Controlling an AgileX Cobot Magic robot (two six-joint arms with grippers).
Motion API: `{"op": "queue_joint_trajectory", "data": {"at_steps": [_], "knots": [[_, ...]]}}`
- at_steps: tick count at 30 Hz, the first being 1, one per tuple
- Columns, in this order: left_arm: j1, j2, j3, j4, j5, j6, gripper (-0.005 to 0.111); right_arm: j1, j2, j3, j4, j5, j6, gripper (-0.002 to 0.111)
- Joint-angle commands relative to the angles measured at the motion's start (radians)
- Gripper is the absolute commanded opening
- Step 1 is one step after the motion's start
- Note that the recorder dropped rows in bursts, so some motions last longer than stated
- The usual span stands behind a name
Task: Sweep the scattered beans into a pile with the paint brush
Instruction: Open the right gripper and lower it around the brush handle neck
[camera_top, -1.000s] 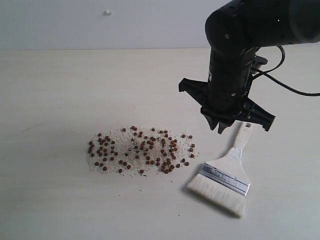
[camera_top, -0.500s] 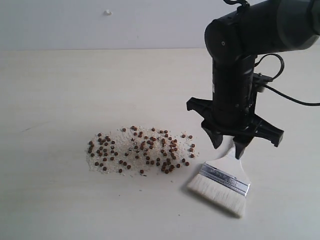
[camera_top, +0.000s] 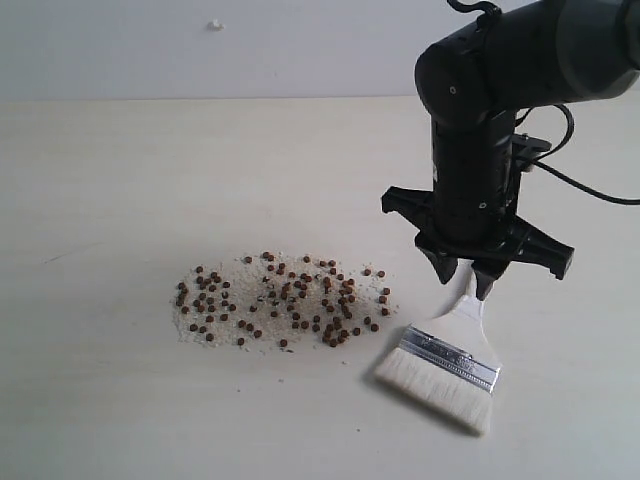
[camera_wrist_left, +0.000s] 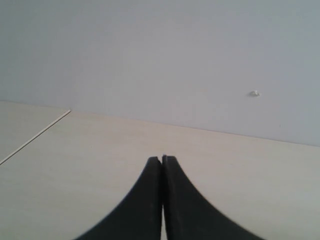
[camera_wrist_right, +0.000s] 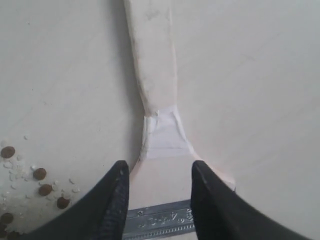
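Exterior view, nearest first: one paint brush (camera_top: 446, 354) lies flat on the table (camera_top: 120, 200) at near right, with cream bristles nearest, then a silver ferrule (camera_top: 452, 360), and a pale wooden handle running away between the spread, unclamped fingers of the right gripper (camera_top: 466, 287). Just left of the brush, several dozen tiny reddish-brown beans (camera_top: 285, 300), too many to count exactly, lie scattered in one oval patch among fine white grains (camera_top: 245, 266). Right wrist view shows stamped marks on the ferrule, unreadable, and the left gripper (camera_wrist_left: 161, 161), seen only in its own wrist view, has its fingers pressed together on nothing.
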Motion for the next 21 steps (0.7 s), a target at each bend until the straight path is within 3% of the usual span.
{"op": "queue_joint_trajectory", "data": {"at_steps": [1,6,13,21], "knots": [[-0.005,-0.008,0.003,0.0,-0.003,-0.009,0.0,-0.004,0.0,0.001,-0.014,-0.001,-0.026,0.038],[-0.005,-0.008,0.003,0.0,-0.003,-0.009,0.0,-0.004,0.0,0.013,-0.057,-0.02,-0.036,0.038],[-0.005,-0.008,0.003,0.0,-0.003,-0.009,0.0,-0.007,0.0,0.071,-0.009,-0.132,-0.036,0.047],[-0.005,-0.008,0.003,0.0,-0.003,-0.009,0.0,-0.008,0.0,0.071,-0.009,-0.128,-0.062,0.047]]}}
